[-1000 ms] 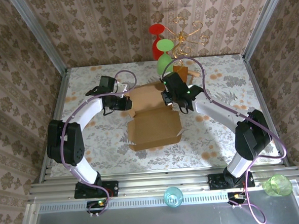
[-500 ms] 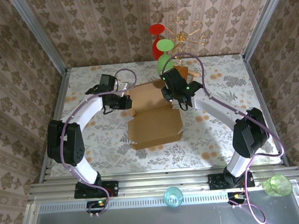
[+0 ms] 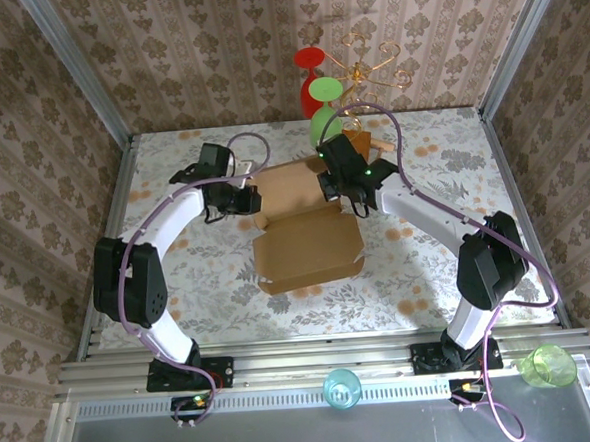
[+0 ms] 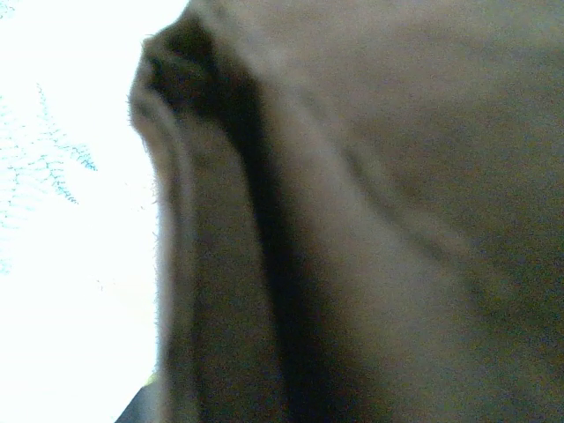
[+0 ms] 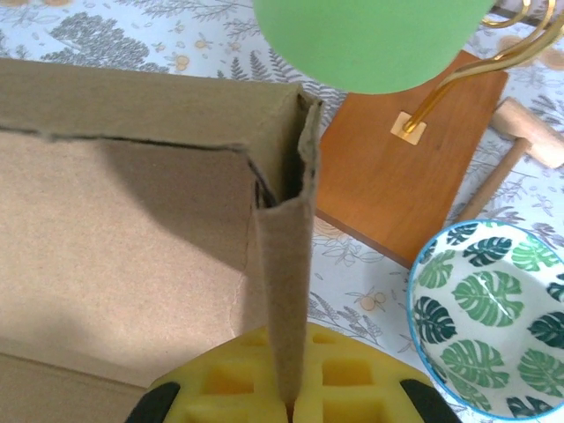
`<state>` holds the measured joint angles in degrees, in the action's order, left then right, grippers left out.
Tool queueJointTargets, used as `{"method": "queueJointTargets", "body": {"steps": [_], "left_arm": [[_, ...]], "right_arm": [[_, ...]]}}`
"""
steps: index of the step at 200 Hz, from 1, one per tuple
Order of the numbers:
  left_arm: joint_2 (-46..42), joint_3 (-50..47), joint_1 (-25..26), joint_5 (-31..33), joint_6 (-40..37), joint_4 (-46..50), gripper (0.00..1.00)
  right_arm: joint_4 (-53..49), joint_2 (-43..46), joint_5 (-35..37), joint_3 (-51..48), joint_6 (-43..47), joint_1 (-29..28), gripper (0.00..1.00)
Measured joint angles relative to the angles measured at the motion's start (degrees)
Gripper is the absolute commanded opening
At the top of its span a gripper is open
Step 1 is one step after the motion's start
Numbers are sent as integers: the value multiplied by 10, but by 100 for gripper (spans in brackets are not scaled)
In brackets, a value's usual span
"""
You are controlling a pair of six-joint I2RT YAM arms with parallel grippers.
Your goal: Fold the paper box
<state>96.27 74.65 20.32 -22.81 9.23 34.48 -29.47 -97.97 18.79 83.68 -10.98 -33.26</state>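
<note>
Patterned table [image 3: 178,278] noted first, with the paper box [image 3: 312,250] at its centre: the near panel is laid flat toward 6 o'clock and the rear walls are raised toward 12 o'clock. Compared with a second ago, the box is seen shifted slightly toward 3 o'clock, and the right arm has been drawn in toward 11 o'clock, so its corner is judged to have been re-seated. The right gripper [image 3: 335,191] is closed fully, with an upright corner flap [image 5: 286,264] pinched between its yellow pads [image 5: 352,388]. The left gripper [image 3: 249,199] is closed at the box's 9 o'clock wall (cardboard lies against its lens; whether any is pinched cannot be told). With both sides attended, wall-raising is judged under way and the lid not yet closed. A wooden board [image 5: 388,176] and a leaf-print bowl [image 5: 489,308] stand just beside the flap.
</note>
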Motion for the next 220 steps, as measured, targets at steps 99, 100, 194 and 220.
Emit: {"method": "queueJointTargets", "body": {"steps": [99,100,194,220], "left_arm": [[0,32,38,62,62,44,0],[0,32,38,62,62,44,0],[0,30,36,82,62,48,18],[0,16,36,85,62,34,15]], "right_arm": [[-129,-60,92,100,-75,-23,0],[-129,-60,92,100,-75,-23,0],[-155,-60,64,100,-92,-21,0],[-162,-60,56,100,-101,-21,0]]}}
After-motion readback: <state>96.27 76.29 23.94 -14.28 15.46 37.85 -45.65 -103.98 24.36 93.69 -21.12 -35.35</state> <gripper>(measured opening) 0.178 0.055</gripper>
